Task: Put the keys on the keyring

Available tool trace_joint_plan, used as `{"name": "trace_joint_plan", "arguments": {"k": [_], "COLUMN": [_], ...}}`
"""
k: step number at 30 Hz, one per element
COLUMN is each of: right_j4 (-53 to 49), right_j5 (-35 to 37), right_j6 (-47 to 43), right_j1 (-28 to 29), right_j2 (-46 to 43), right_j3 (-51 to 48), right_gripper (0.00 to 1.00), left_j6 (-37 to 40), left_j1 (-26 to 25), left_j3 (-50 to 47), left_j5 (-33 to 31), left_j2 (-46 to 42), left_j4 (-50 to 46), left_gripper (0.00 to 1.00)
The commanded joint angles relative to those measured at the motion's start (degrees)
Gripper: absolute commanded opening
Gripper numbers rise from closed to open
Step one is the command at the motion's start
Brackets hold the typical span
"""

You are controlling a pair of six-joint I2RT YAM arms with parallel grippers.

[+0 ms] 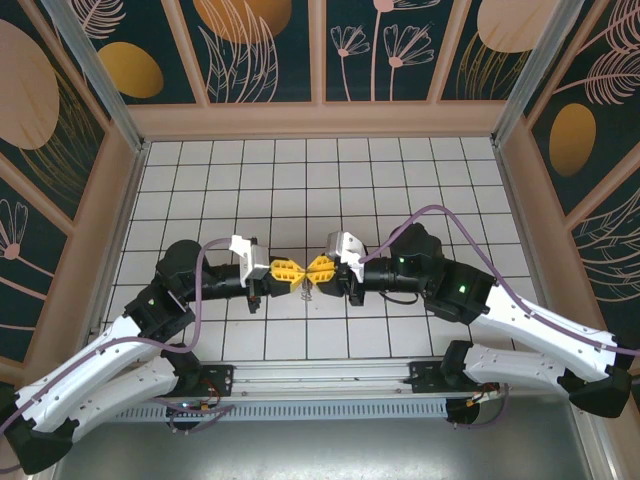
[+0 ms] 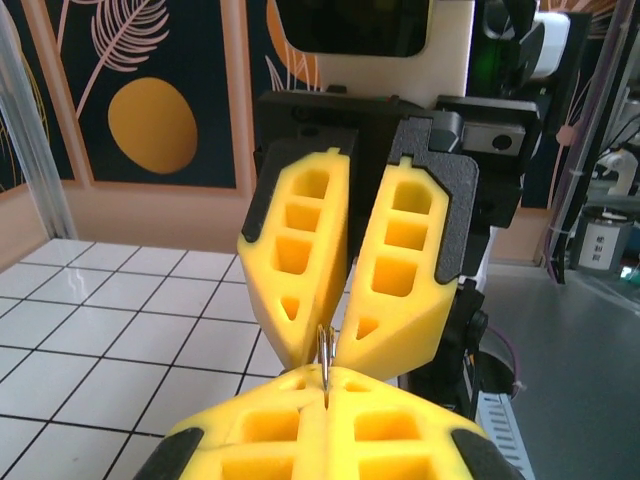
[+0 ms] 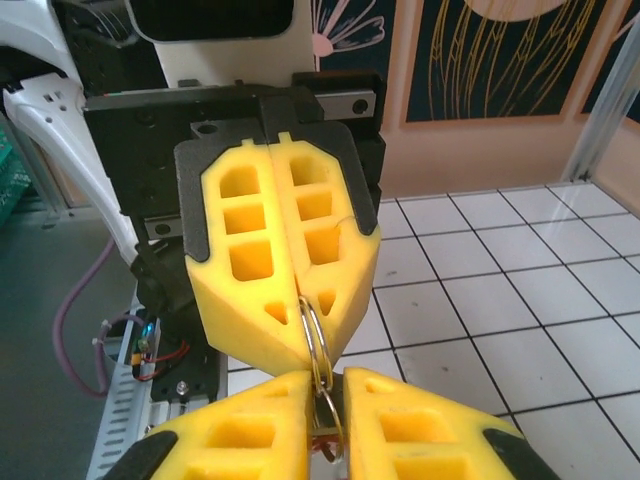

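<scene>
My two grippers meet tip to tip above the tiled floor. The left gripper is shut on the keyring, a thin wire ring standing edge-on between its yellow fingertips. The right gripper faces it, its fingers nearly together with a narrow gap. In that gap sit the ring's lower loop and a small metal key with a bit of red below it. Small metal pieces dangle under the fingertips. I cannot make out a row of plain keys.
Wooden walls with patterned panels enclose the tiled floor on three sides. A metal rail with the arm bases runs along the near edge. Open tiles lie beyond and beside the grippers.
</scene>
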Motion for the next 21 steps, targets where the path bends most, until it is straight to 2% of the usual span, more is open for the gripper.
{"name": "trace_joint_plan", "arguments": {"k": [1, 4, 7, 9, 10, 13, 14, 18, 21], "right_j4": [4.4, 6.4, 5.9, 4.6, 2.9, -3.7, -5.6, -11.8, -14.2], "right_j5": [-0.4, -1.1, 0.5, 2.6, 4.4, 8.9, 9.7, 11.1, 9.8], "right_j6": [1.0, 1.1, 0.8, 0.3, -0.1, -1.7, -2.2, -4.1, -5.2], "right_j1": [-0.3, -0.4, -0.6, -0.7, -0.7, -0.8, -0.8, -0.8, -0.8], "right_j2": [-0.4, -0.5, -0.5, -0.8, -0.7, 0.8, 1.3, 3.9, 5.3], "right_j3": [-1.5, -2.1, -1.7, -1.1, -0.5, 2.7, 3.7, 7.3, 9.0], "right_gripper": [0.1, 0.0, 0.0, 0.0, 0.0, 0.0, 0.0, 0.0, 0.0], "left_j6": [-2.7, -3.2, -2.7, -0.5, 1.4, 8.1, 9.8, 14.9, 16.7], "left_j1": [-0.5, -0.5, -0.5, -0.5, -0.5, -0.5, -0.5, -0.5, -0.5], "left_j3": [-0.3, -1.3, -1.4, -0.2, 1.2, 5.5, 6.6, 10.5, 12.9], "left_j5": [4.3, 4.3, 3.4, 2.0, 0.5, -5.7, -7.7, -12.6, -12.8], "left_j2": [-0.8, -0.8, -0.3, 0.4, 0.8, 2.8, 3.3, 6.0, 8.1], "left_j4": [7.7, 8.7, 7.3, 2.6, -1.4, -13.6, -16.6, -24.2, -26.6], "left_gripper": [0.0, 0.0, 0.0, 0.0, 0.04, 0.27, 0.29, 0.31, 0.3]}}
